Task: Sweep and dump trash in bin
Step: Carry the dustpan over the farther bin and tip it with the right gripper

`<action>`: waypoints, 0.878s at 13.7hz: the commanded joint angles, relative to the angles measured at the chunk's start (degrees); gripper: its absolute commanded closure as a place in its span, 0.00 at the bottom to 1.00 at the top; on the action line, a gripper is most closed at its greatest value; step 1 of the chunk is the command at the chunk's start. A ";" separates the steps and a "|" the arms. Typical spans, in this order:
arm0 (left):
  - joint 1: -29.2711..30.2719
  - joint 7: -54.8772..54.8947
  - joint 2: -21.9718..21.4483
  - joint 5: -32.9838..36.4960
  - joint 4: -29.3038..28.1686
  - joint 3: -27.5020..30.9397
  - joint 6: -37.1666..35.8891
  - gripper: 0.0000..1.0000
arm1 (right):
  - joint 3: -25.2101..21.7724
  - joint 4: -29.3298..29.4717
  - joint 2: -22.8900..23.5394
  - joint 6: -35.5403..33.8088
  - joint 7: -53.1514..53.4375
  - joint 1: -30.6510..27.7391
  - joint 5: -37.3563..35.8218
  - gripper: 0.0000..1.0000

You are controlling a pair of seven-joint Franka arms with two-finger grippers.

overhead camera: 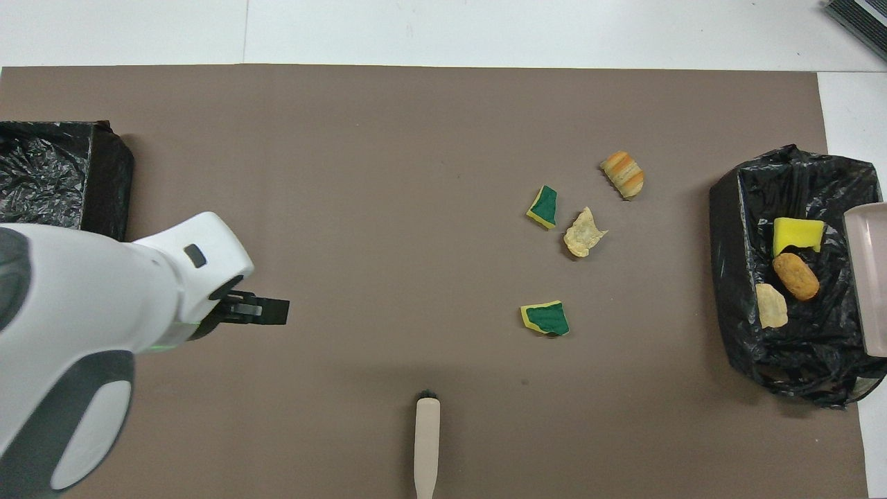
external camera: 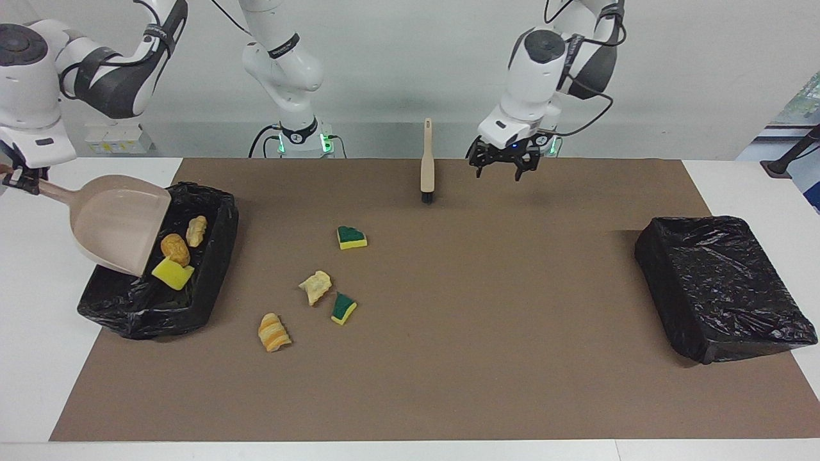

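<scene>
Foam and crumbly pastry, the trash looks light, soft and easily scattered: three scraps point(external camera: 174, 255) lie in the bin point(external camera: 218, 256) at the right arm's end, four point(external camera: 314, 287) on the brown surface point(external camera: 487, 320) beside it. Better swept than pinched. The right tool point(external camera: 19, 178) grips the dustpan point(external camera: 118, 221) handle, tilting it over the bin; the left tool point(external camera: 503, 168) hangs spread and empty beside the brush point(external camera: 426, 168).

White glossy arm shells, dark grey joint covers, black cables, black grippers, green lights at bases.
</scene>
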 commanded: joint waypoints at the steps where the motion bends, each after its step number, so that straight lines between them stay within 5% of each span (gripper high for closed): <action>1: 4.85 6.32 2.17 1.23 11.01 -0.84 -8.40 0.00 | 1.48 0.39 -0.66 -2.58 0.53 -0.17 5.31 1.00; 5: 11.18 8.71 9.02 0.70 24.49 -0.66 -17.65 0.00 | 1.92 -0.05 -1.19 -9.16 15.78 4.92 11.66 1.00; 12: 11.63 10.64 9.39 0.52 26.17 -0.31 -18.45 0.00 | 2.01 -2.42 -2.07 -12.42 52.77 17.66 23.08 1.00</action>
